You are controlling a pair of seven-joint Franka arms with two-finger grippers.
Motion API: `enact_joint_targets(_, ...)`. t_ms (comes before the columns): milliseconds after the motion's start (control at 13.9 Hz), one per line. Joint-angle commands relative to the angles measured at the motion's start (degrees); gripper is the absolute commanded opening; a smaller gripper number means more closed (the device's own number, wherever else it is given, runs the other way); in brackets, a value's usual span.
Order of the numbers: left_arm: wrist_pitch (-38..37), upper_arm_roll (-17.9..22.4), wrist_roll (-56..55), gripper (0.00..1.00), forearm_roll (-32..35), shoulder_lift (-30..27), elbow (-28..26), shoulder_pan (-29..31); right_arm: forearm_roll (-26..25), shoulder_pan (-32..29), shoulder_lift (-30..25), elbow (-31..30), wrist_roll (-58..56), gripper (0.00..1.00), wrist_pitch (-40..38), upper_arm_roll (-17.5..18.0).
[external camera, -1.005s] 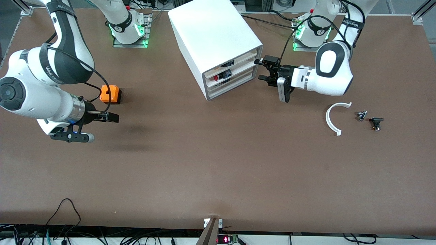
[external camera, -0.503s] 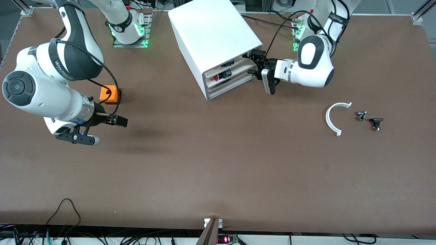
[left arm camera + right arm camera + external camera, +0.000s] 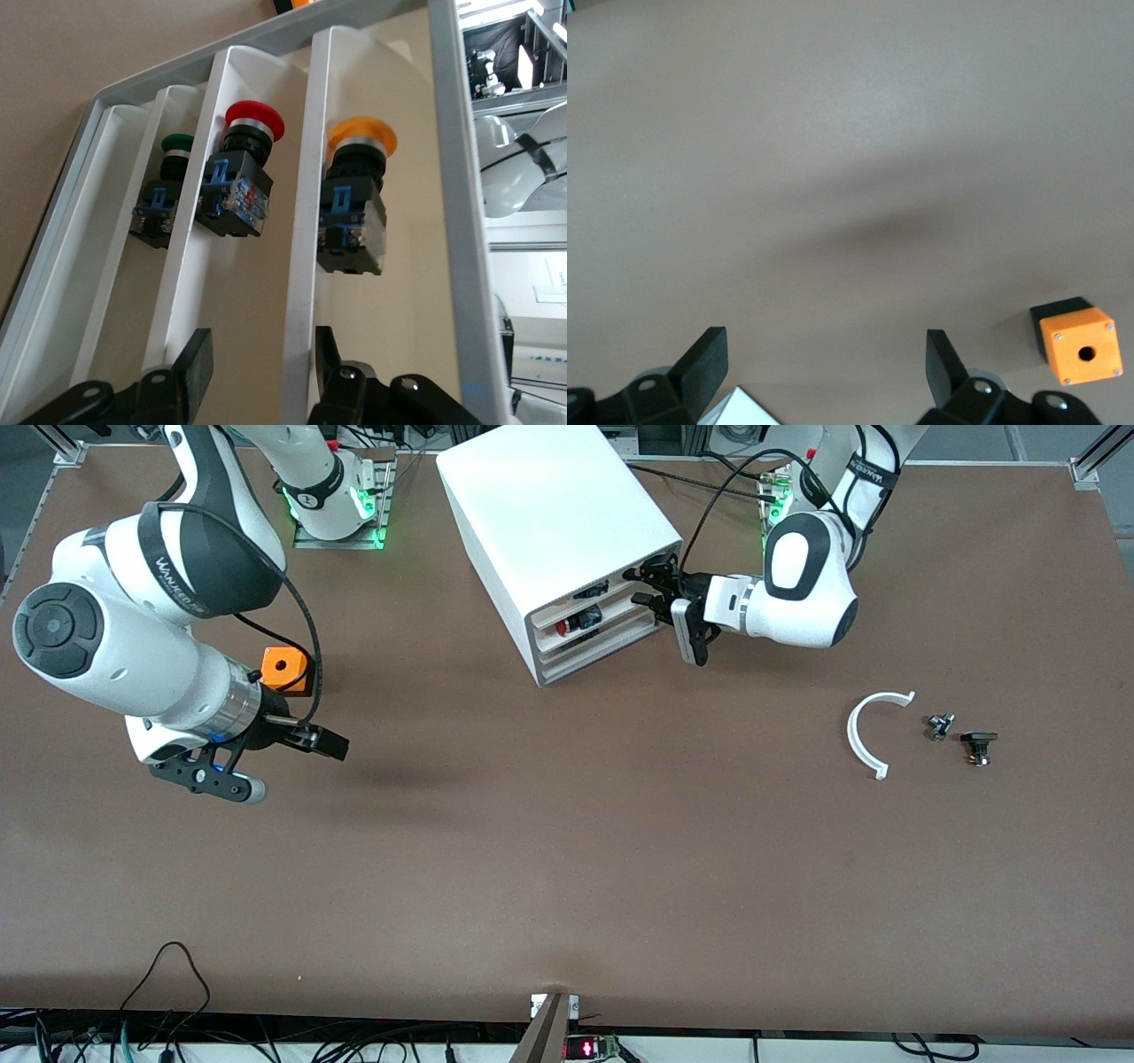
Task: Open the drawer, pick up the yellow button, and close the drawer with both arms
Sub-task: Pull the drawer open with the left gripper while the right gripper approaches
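Observation:
The white cabinet [image 3: 549, 505] stands toward the arms' bases. The left wrist view looks into its four drawers. The button [image 3: 354, 212], black with an orange cap, lies in the drawer [image 3: 306, 221], the uppermost one [image 3: 620, 577]. My left gripper [image 3: 651, 586] is at the cabinet's front. Its fingers straddle that drawer's white front lip [image 3: 262, 338]: one finger touches the lip and a gap stays at the other, so it is open. My right gripper [image 3: 328, 744] hangs open and empty [image 3: 826, 343] over bare table, beside the orange cube [image 3: 285, 666].
A red-capped button [image 3: 239, 173] and a green-capped one [image 3: 164, 190] lie in the two middle drawers. A white curved piece [image 3: 864, 731] and two small dark parts [image 3: 939, 724] [image 3: 978, 746] lie toward the left arm's end. The orange cube [image 3: 1079, 350] has a hole on top.
My left gripper has moved in to the cabinet's front and its fingers have narrowed around the top drawer's lip. My right arm has drifted toward the table's middle, still open.

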Motion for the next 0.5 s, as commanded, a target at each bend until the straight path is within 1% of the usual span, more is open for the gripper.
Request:
enact_joint_targets(0, 0.75, -0.62, 3.45, 0.28, -1.48, 0.25, -0.59, -0.35, 0.69, 2.83, 2.18, 4.18, 6.3, 0.99, -1.72, 0.02)
enact_joint_targets(144, 0.57, -0.62, 3.54, 0.03, -1.22, 0.25, -0.16, 0.09, 0.77, 5.03, 4.46, 8.21, 12.18, 0.99, -2.86, 0.02)
enact_joint_targets(215, 0.31, -0.62, 3.54, 0.0, -0.7, 0.25, 0.28, 0.35, 0.77, 6.0, 6.13, 11.02, 15.09, 0.99, -3.48, 0.02)
enact_joint_targets(359, 0.04, -0.45, 5.2, 0.0, -0.52, 0.33, 1.08, 1.14, 0.77, 8.29, 9.38, 16.38, 20.8, 0.99, -4.62, 0.11)
enact_joint_targets(431, -0.04, -0.45, 5.91, 0.0, -0.52, 0.33, 1.17, 2.11, 0.77, 9.43, 10.18, 17.8, 23.44, 0.99, -4.54, 0.02)
